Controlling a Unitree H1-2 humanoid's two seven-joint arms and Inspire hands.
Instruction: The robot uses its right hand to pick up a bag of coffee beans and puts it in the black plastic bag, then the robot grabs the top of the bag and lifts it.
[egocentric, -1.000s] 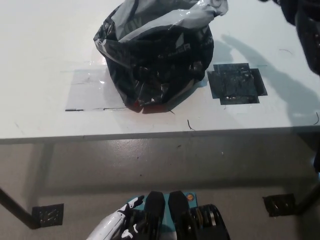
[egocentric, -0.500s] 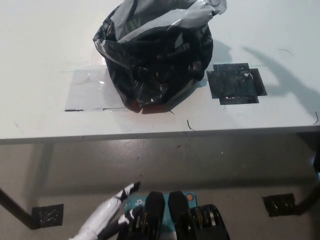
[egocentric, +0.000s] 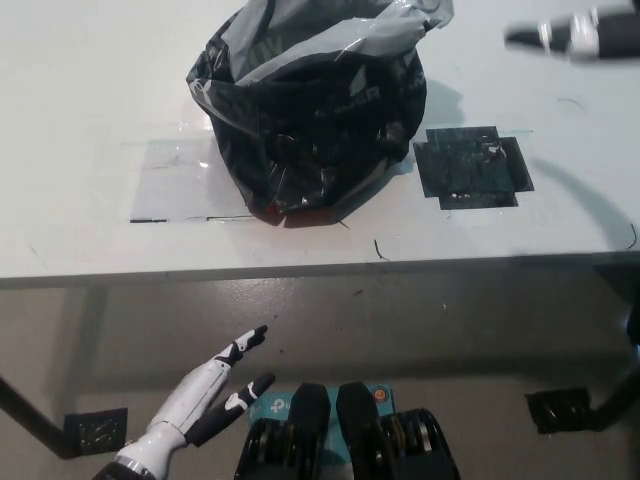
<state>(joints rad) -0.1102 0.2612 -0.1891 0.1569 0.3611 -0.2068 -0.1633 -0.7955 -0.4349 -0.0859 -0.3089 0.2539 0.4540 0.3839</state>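
Observation:
The black plastic bag (egocentric: 315, 120) stands on the white table (egocentric: 80, 90), its grey-lined mouth open at the top. No coffee bean bag shows; only a reddish edge peeks out under the bag's base. My black right hand (egocentric: 572, 36) hovers blurred at the top right, above the table and well to the right of the bag's mouth, touching nothing. My white left hand (egocentric: 205, 392) hangs below the table's front edge at the lower left, open with fingers stretched out and holding nothing.
A black tape patch (egocentric: 470, 167) lies on the table right of the bag, and a clear tape rectangle (egocentric: 172, 180) lies to its left. The table's front edge (egocentric: 300, 272) crosses the middle of the picture. Floor and table feet (egocentric: 95, 430) show below.
My right hand, out of the picture half a second ago, has come in at the top right. My left hand has risen from the bottom edge and spread out. The bag has not moved.

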